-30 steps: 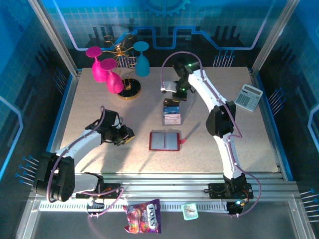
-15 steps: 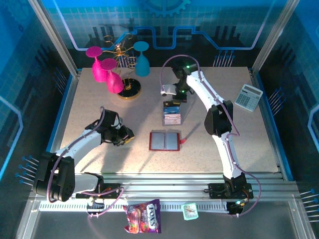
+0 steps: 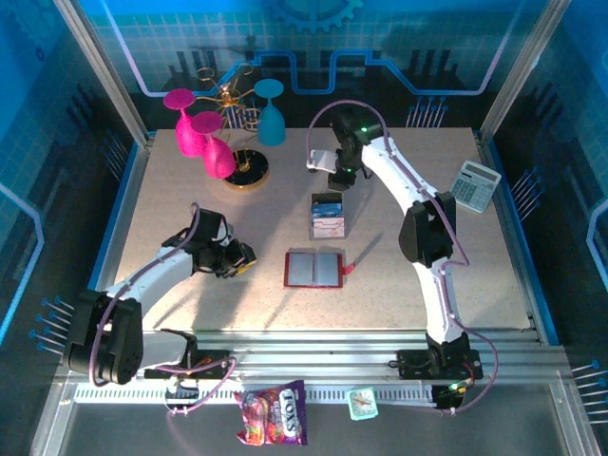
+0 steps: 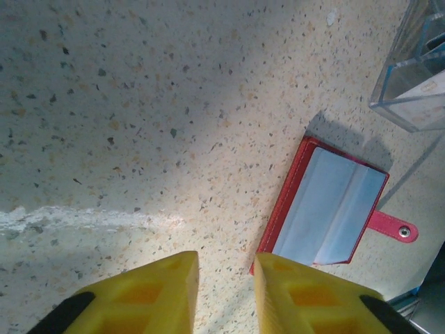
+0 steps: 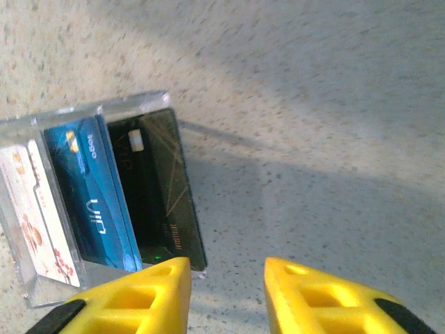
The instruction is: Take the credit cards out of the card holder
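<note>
Beige speckled tabletop point(image 3: 180, 195), blue walls point(image 3: 427, 38)

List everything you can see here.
card holder: one, red, open flat, table centre
credit cards: three, white, blue, black, in the clear box
clear box: one, beyond the holder
goblets: two pink, one teal, far left
gold stand: one, among the goblets
calculator: one, grey-white, far right
sweets bag: one, purple, front rail
teal packet: one, front rail
left gripper: yellow, open, left of the holder
right gripper: yellow, open, by the box
</note>
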